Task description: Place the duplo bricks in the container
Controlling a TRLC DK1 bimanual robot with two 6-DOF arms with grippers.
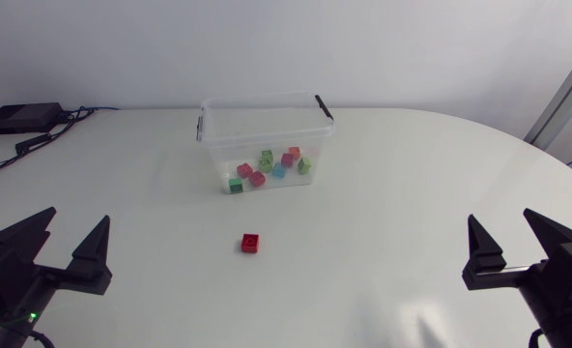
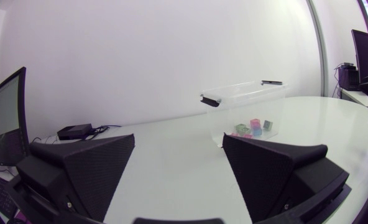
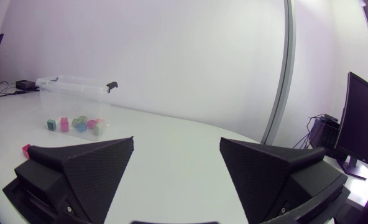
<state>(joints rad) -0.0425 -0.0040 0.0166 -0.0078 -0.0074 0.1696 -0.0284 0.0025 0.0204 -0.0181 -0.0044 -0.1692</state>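
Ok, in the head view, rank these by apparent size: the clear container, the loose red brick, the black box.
1. clear container
2. black box, at the table's far left corner
3. red brick, clearly smallest though nearer the camera

**Container at the back, one brick out in front**

In the head view, the container stands on the table, just left of centre in the upper half of the frame. A cluster of bricks lies inside it, on its floor. The lone brick lies on the table below the container, near mid-frame and well apart from it. The left gripper is at the lower left and the right gripper at the lower right, with the lone brick between them. A box sits at the upper left edge.
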